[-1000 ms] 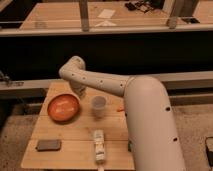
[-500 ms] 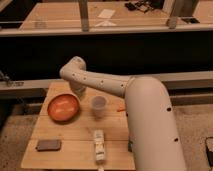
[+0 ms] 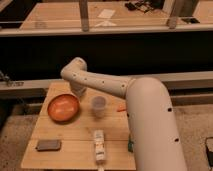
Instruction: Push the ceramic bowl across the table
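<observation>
The ceramic bowl (image 3: 63,107), a wide orange-red dish with a lighter centre, sits on the left half of the light wooden table (image 3: 75,131). My white arm reaches in from the lower right, bends at an elbow above the table's far edge and drops down. My gripper (image 3: 79,93) hangs at the bowl's far right rim. Whether it touches the rim is unclear.
A translucent plastic cup (image 3: 98,105) stands just right of the bowl. A dark flat object (image 3: 48,145) lies at the front left, and a white packet (image 3: 100,145) at the front middle. A small orange item (image 3: 121,107) lies by my arm. A long bench with rails (image 3: 100,30) runs behind.
</observation>
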